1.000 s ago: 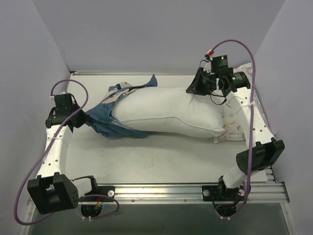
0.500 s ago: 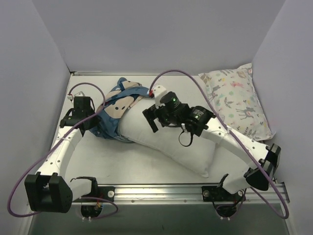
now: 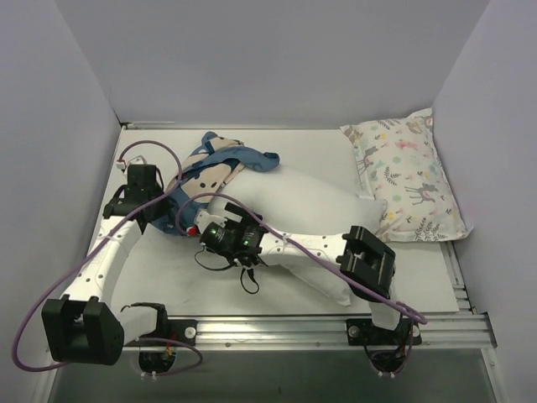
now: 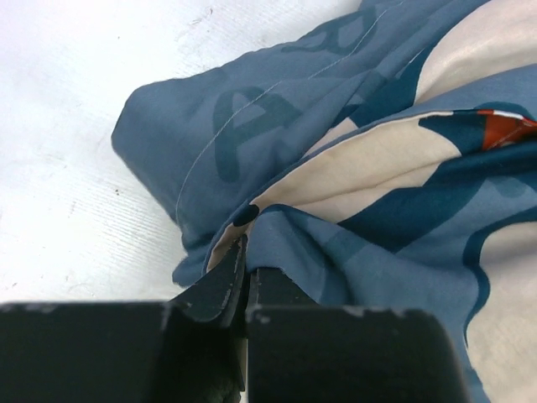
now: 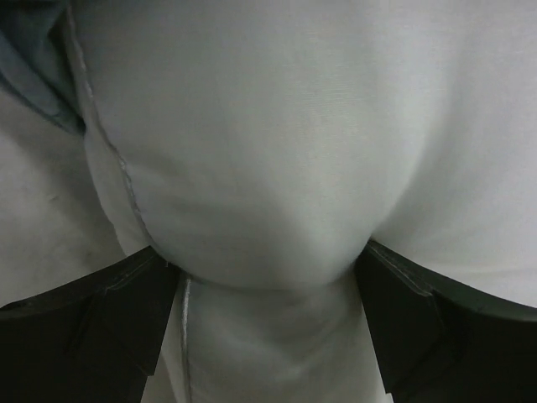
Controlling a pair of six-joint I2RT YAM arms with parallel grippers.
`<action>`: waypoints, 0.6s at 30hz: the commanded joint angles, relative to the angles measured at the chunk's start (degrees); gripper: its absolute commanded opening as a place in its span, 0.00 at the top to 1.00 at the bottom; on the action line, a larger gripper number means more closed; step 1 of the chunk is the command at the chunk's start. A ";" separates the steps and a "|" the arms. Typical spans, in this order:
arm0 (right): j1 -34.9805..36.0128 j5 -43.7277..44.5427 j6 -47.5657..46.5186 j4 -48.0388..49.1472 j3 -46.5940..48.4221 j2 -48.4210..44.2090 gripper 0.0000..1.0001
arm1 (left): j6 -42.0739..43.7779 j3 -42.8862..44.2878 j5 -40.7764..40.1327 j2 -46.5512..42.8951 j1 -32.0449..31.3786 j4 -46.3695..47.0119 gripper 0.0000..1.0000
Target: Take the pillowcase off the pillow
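The dark blue pillowcase [image 3: 211, 170] is bunched over the far left end of the white pillow [image 3: 315, 206], which lies slantwise across the table. My left gripper [image 3: 165, 216] is shut on a fold at the pillowcase's near left edge; the left wrist view shows its jaws [image 4: 247, 260] pinched on blue cloth [image 4: 352, 168]. My right gripper [image 3: 216, 228] stands open at the pillow's bare left near end. In the right wrist view its fingers [image 5: 264, 277] straddle a bulge of pillow [image 5: 252, 151], with a strip of pillowcase [image 5: 33, 59] at the top left.
A smaller white pillow with pastel animal print [image 3: 411, 176] leans in the back right corner. Grey walls close in the white table [image 3: 168, 285] on three sides. A metal rail [image 3: 285, 323] runs along the near edge.
My right arm has swung from the far right part of the pillow to its left near end, and its jaws have opened. The pillow has turned slantwise. The left gripper keeps its hold.
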 commanded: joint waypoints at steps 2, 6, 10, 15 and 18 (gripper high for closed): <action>-4.33 13.41 -0.19 -0.39 3.32 2.60 0.34 | 0.68 6.19 -1.83 -0.71 0.44 1.71 1.00; -6.89 15.09 1.13 -1.52 3.06 -3.54 1.00 | 0.24 9.96 -0.87 -0.01 4.39 1.36 1.00; -9.17 13.60 3.94 -5.65 3.67 -15.21 1.00 | -0.47 12.87 -1.31 1.83 10.45 1.36 1.00; -11.37 7.98 6.84 -10.75 3.33 -26.13 1.00 | -3.18 14.89 0.45 5.61 18.97 2.59 1.00; -13.56 3.95 8.86 -12.42 2.19 -31.85 1.00 | -5.11 15.51 0.72 7.02 21.36 3.38 1.00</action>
